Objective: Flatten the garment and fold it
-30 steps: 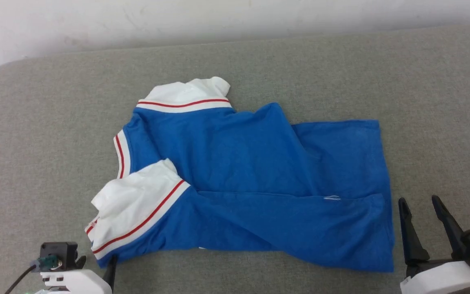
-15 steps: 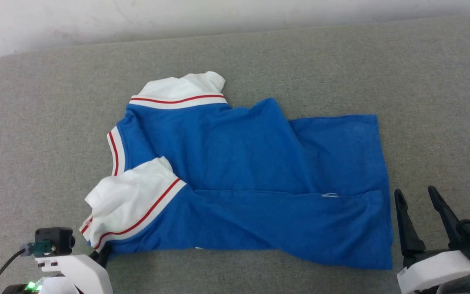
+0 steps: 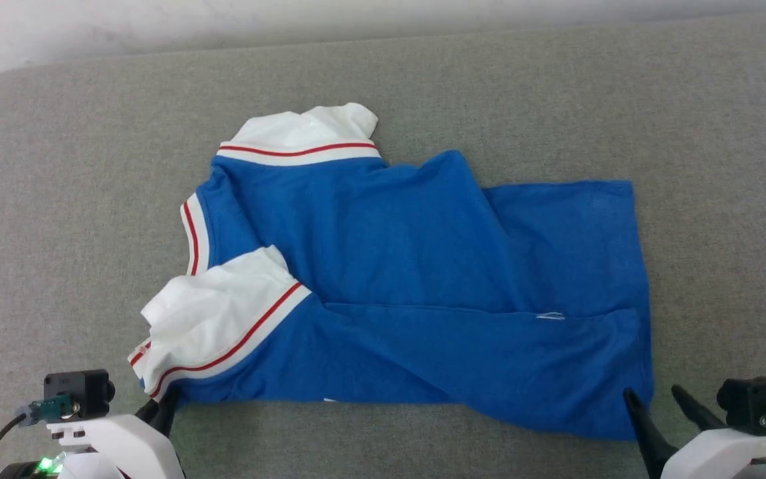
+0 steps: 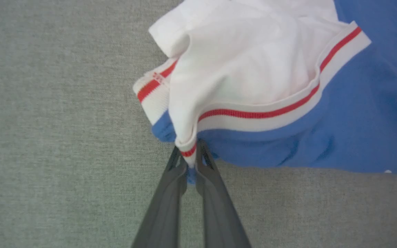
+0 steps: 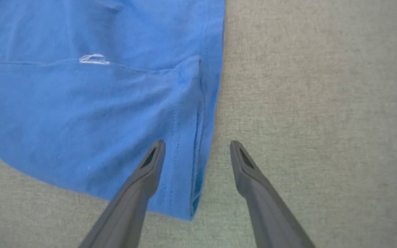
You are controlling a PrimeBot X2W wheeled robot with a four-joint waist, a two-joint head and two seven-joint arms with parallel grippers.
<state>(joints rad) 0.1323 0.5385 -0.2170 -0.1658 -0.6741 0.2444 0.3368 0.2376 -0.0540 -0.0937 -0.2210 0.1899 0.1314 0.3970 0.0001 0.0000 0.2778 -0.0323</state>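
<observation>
Fingers (image 4: 169,199) of the left gripper (image 4: 189,155): pressed nearly together, pinching the striped trim at the near-left corner of the garment (image 4: 322,137), where white sleeve cloth folds over blue. In the head view this gripper (image 3: 160,407) sits at the lower left, its tips at the cloth's edge.

Fingers (image 5: 140,186) of the right gripper (image 5: 196,146): spread wide, holding nothing. One finger lies over the blue cloth beside the hem, the other over bare tabletop (image 5: 322,103), with the hem edge between them. Whether either touches down cannot be told. Head view: lower right (image 3: 652,394), at the garment's near-right corner.

Garment (image 3: 409,266): royal-blue T-shirt, lying crumpled and partly doubled over on the middle of the grey tabletop (image 3: 57,199), neck end toward the left, hem (image 3: 641,266) toward the right.
- Near sleeve (image 3: 210,319): white, red-striped band, bunched.
- Far sleeve (image 3: 303,130): white, same band, rumpled.
- Collar trim (image 3: 191,233): red and white, at the left edge.
- Fold line (image 3: 456,309): runs lengthwise across the lower body.
- White mark (image 3: 549,316): small, on that fold.

Wall (image 3: 90,26): pale, beyond the far edge.
</observation>
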